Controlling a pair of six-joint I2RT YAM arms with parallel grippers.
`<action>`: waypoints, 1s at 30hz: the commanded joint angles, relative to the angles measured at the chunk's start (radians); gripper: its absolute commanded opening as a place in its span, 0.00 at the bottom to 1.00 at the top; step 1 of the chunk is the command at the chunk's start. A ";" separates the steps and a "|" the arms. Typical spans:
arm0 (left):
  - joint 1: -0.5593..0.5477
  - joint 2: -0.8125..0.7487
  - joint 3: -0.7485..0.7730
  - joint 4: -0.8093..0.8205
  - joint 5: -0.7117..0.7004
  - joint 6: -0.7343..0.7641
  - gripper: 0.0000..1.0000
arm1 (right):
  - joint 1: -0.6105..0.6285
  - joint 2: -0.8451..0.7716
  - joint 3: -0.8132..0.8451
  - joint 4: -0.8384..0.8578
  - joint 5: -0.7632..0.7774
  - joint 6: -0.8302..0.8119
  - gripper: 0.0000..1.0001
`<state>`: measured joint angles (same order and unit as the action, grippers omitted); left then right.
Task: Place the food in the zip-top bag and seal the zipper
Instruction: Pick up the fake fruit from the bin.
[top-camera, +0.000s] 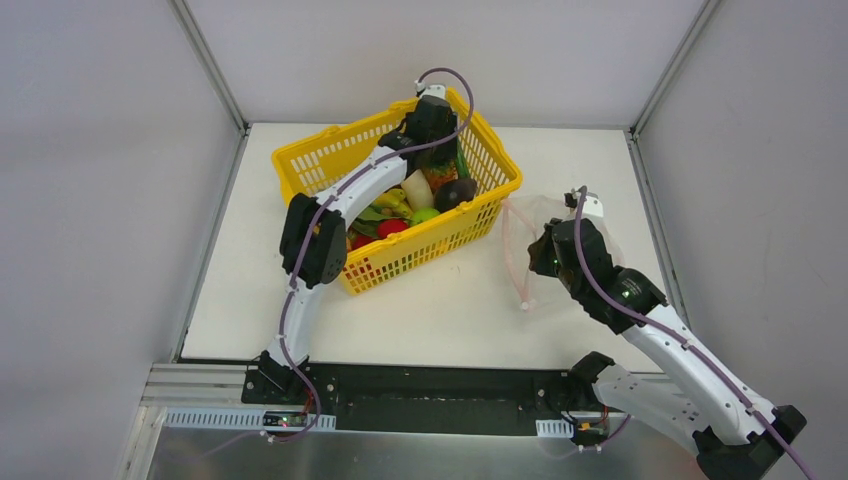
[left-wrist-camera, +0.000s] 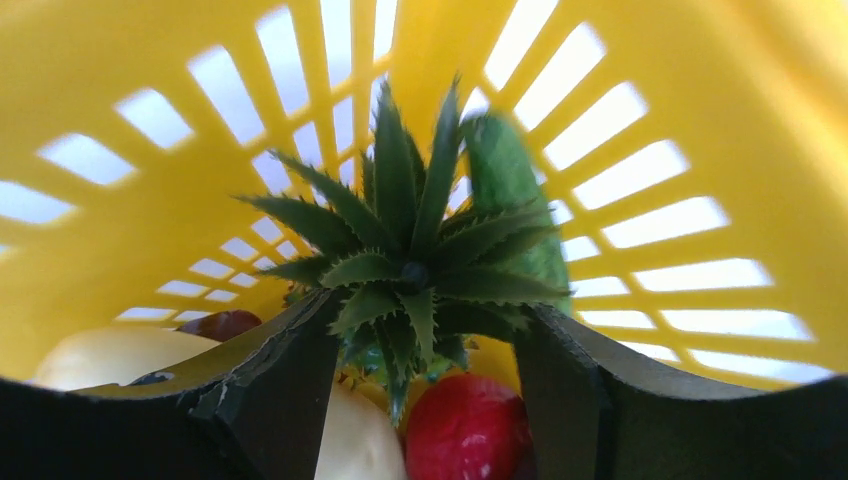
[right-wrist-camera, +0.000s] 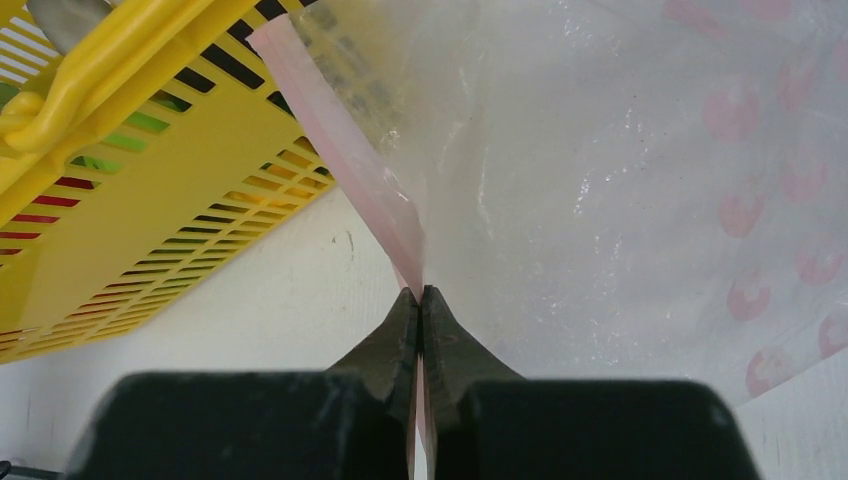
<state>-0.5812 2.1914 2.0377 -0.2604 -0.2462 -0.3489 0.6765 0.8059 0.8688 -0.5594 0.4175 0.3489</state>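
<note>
So: early stage. Left gripper (left-wrist-camera: 425, 312) sits down in the yellow basket (left-wrist-camera: 700, 120), jaws part-open either side of the pineapple (left-wrist-camera: 415, 265) crown, no clamp visible yet. Cucumber (left-wrist-camera: 510, 190) just beyond the tips, red piece (left-wrist-camera: 465, 430) under them. Right gripper (right-wrist-camera: 421, 300) is pinched tight on the zipper (right-wrist-camera: 340, 150); zip-top bag (right-wrist-camera: 600, 180) spreads ahead of its tips, nothing visible inside. Todo: all transfers + seal.
</note>
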 joint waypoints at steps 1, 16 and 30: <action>0.007 0.068 0.027 -0.012 -0.011 -0.005 0.61 | -0.008 -0.006 -0.018 0.036 -0.023 0.002 0.00; 0.015 -0.131 -0.100 0.052 0.005 0.031 0.00 | -0.018 -0.022 -0.029 0.038 -0.064 0.015 0.00; 0.015 -0.482 -0.379 0.151 0.075 0.072 0.00 | -0.023 -0.082 -0.057 0.076 -0.031 0.064 0.00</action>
<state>-0.5682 1.8370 1.7012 -0.1589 -0.2150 -0.2970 0.6590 0.7612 0.8181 -0.5385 0.3592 0.3828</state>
